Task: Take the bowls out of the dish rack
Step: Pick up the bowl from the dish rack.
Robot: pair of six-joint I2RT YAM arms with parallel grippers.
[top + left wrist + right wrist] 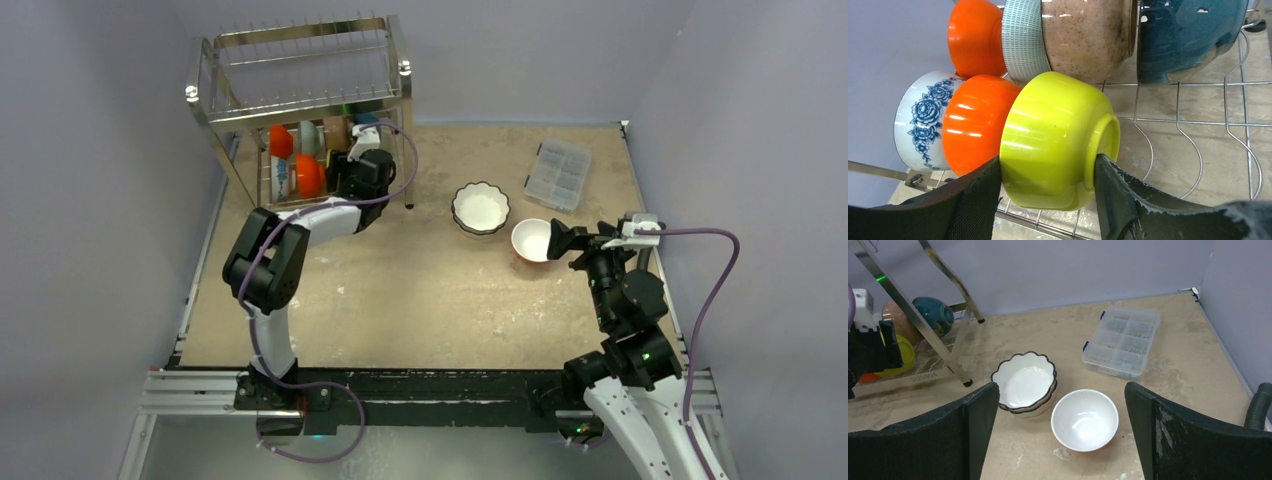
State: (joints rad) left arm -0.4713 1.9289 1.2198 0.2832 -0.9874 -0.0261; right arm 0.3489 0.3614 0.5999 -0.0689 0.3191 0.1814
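Left end effector [1047,166] clamps the glossy yellow-green round bowl [1053,125] in the steel wire dish rack [305,105]; right end effector [1062,392] gapes, empty.

the left arm [265,265] and right arm [630,300] match: white shells between chunky black joint housings. a thin purple cable [405,165] runs along the left arm, a second purple cable [715,270] along the right. the left gripper [1048,160] has broad matte-black fingers [973,200], one with a woven texture, the other chipped along its edge. the right gripper [1062,387] has black fingers [1178,435] flecked with pale scuffs.
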